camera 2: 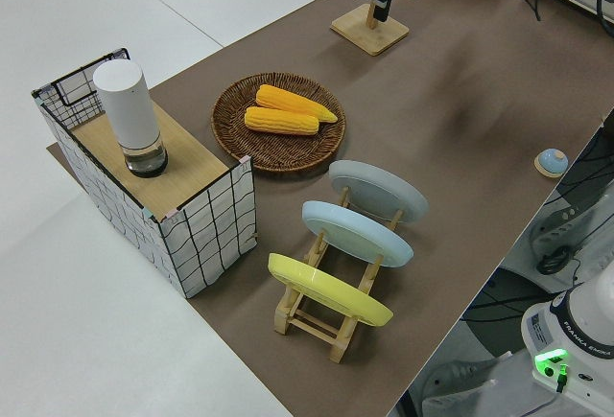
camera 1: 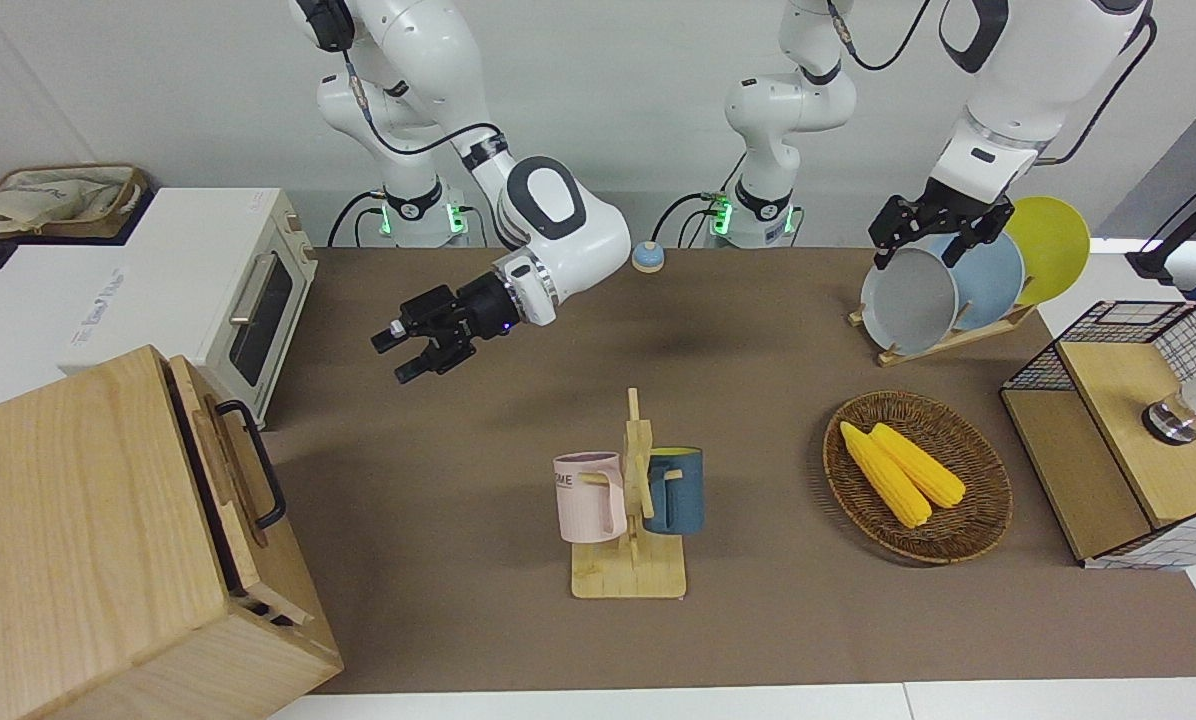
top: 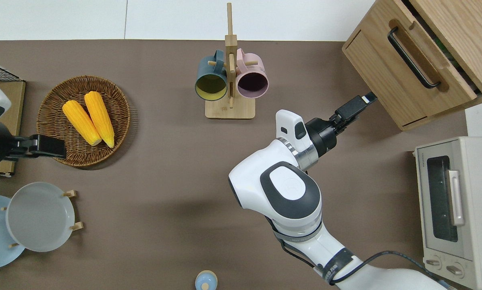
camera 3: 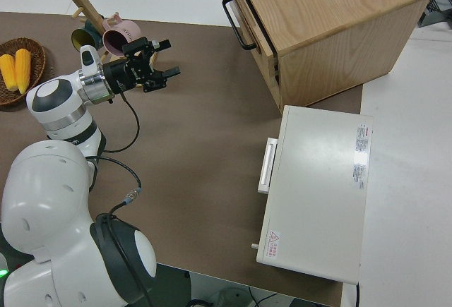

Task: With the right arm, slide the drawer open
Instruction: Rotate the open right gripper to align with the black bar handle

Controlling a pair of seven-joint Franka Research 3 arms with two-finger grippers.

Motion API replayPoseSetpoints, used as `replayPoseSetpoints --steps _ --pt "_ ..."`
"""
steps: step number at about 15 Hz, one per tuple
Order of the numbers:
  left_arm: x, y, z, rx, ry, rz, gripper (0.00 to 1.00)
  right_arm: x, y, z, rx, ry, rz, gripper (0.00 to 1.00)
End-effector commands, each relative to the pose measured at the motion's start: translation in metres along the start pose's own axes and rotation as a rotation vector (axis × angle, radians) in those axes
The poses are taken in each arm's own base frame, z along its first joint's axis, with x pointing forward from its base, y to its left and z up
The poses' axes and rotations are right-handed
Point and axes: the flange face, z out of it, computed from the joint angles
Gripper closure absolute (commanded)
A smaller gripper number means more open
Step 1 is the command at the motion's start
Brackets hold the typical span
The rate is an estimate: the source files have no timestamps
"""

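Pale wood was your target: the drawer (top: 420,72) sat in the big box cabinet (camera 1: 78,540) at the right arm's end of the desk (top: 164,181), its front barely proud of the cabinet face, not yet slid out in any real way. Its black bar handle (top: 412,57) was untouched. You had the right gripper (top: 364,100) in the air over bare desk close by the cabinet's lower front corner, fingers (camera 1: 390,343) spread apart and holding nothing. From the gripper, in the overhead view, the handle lay at about one o'clock. So this was the approach step, I'd say. The next move called for you to line the open fingers up across the bar, close on it, then pull straight out along the drawer's run. Your left arm was parked.
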Motion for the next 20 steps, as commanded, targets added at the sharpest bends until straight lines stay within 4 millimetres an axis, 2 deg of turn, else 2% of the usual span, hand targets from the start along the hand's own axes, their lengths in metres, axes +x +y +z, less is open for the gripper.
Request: replayPoseSetpoints --steps 1,8,17,20 --pt "-0.003 -0.001 -0.004 0.013 0.004 0.009 0.0 0.002 -0.004 0.009 -0.025 0.024 0.014 0.021" --pt "-0.003 -0.001 -0.004 0.013 0.004 0.009 0.0 0.004 -0.002 0.036 -0.052 0.041 0.014 0.021" --pt "-0.003 -0.001 -0.004 0.013 0.004 0.009 0.0 -0.004 0.001 0.085 -0.035 0.021 0.018 0.021" --pt "-0.003 0.0 -0.004 0.013 0.004 0.009 0.0 -0.004 0.003 0.095 -0.044 0.035 0.016 0.021"
